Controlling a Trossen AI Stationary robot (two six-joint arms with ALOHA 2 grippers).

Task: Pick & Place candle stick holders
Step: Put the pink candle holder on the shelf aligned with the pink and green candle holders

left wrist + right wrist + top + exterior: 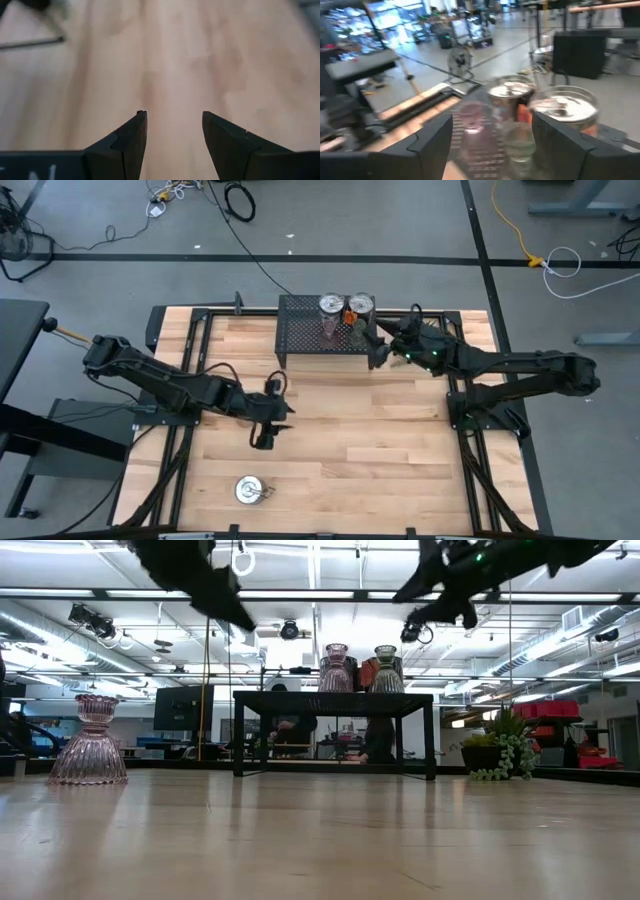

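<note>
Hovering over bare wood near the table's middle, the left gripper (262, 438) is seen with its jaws parted and nothing between them — only planks show past its fingers (131, 142) in the wrist view. The right gripper (377, 352) is held just beside the right end of the black mesh rack (300, 332), jaws spread wide and empty. On the rack a cluster of candle stick holders is gathered: two shiny silver round ones (331, 304) at the back, an orange part (350, 316) between them, with a pinkish glass one (336, 668) and an olive-green glass one (386, 670) in front. Another shiny silver round holder (90, 741) stands alone on the wood near the front edge — from above it is seen well apart from both arms. A spiky green plant (505, 747) shows in the low view.
</note>
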